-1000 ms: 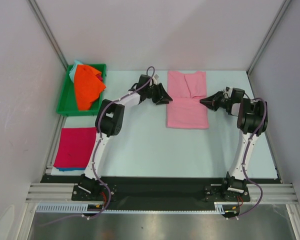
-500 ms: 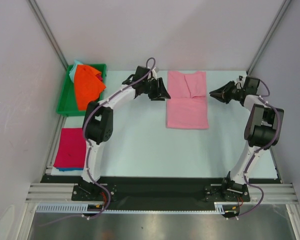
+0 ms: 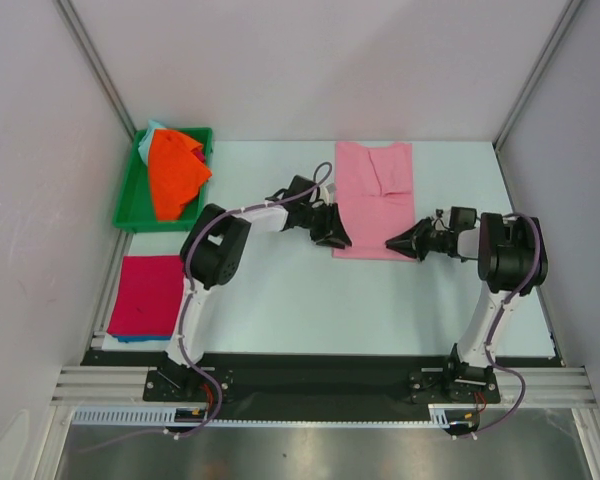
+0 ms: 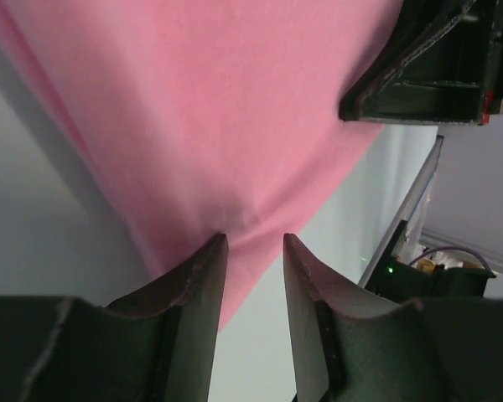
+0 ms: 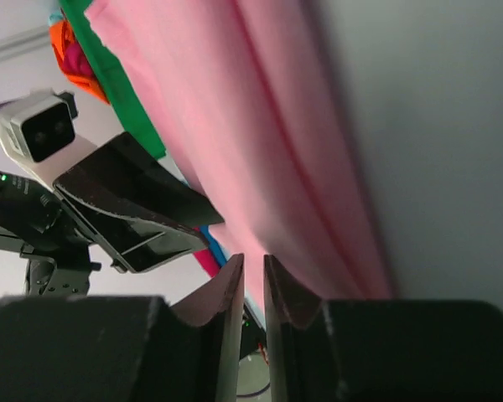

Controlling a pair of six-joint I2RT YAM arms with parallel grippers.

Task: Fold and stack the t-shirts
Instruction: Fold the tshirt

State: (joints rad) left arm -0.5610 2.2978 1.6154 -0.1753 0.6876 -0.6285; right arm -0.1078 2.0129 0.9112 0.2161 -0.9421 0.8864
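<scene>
Pink t-shirt [image 3: 374, 200] flat, folded into long rectangle.

top view looking down on whole table [image 3: 280, 290], both wrist views close, low, sharing pink t-shirt [image 4: 193, 100]

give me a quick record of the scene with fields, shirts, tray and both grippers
pink t-shirt: flat, sides folded in, far centre of table
orange t-shirt: crumpled in green tray, far left
magenta t-shirt: folded, near left of table
left gripper: open, at pink t-shirt's near left corner
right gripper: jaws nearly together at near right corner; grip unclear
</scene>
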